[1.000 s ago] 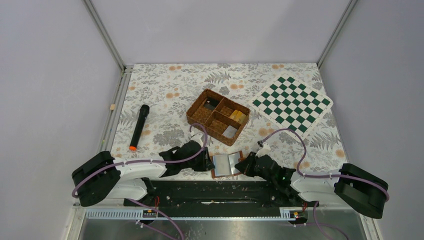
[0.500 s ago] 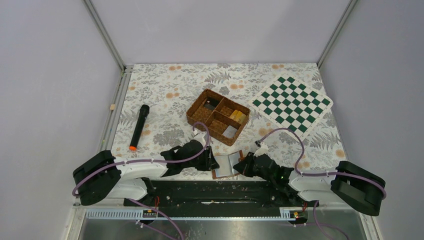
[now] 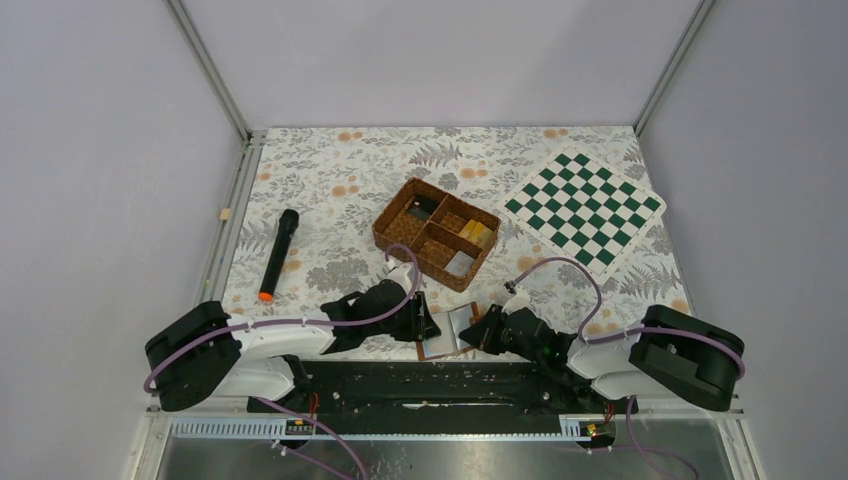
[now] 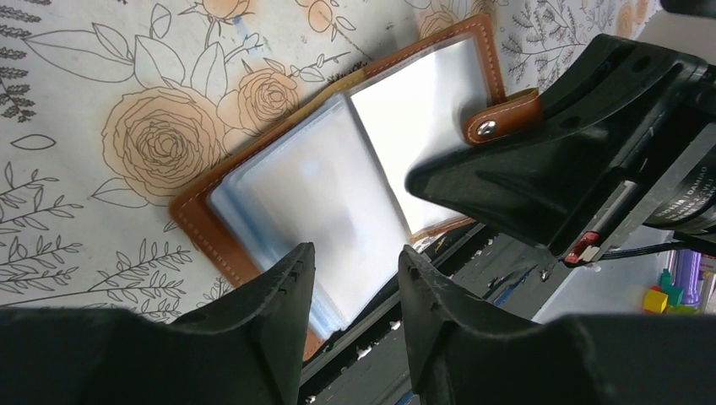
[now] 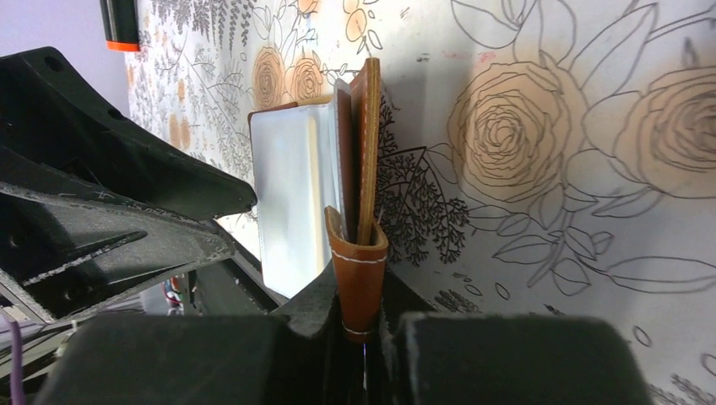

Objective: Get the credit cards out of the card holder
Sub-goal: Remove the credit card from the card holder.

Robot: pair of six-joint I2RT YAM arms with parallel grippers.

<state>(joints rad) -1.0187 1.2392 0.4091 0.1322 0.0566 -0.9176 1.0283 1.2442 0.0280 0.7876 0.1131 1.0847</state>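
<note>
**One card holder at the near edge, its right cover pinched by the right gripper**

On view are one card holder [image 3: 452, 331], two grippers, one woven basket [image 3: 388, 215], one green-and-white chessboard mat [image 3: 585, 205] and one black stick with an orange end [image 3: 278, 255]. All are sitting on a floral tablecloth [image 3: 330, 170], with pale grey walls closing in on three sides.

The card holder is lying at the near edge, between the two grippers. Its left half is resting flat with shiny clear sleeves showing, and its right cover is standing up on edge. The right gripper [image 5: 359, 295] is pinching tight on that raised cover and its closing tab [image 5: 356, 253]. The left gripper [image 4: 353, 253] is hanging over the left half with its fingers partly spread, gripping nothing.

Farther in, the basket is showing three compartments. Yellow-gold credit cards [image 3: 478, 233] are lying in the right one, though their number is unclear. Something dark is sitting in the far one and something pale grey in the near one.
</note>
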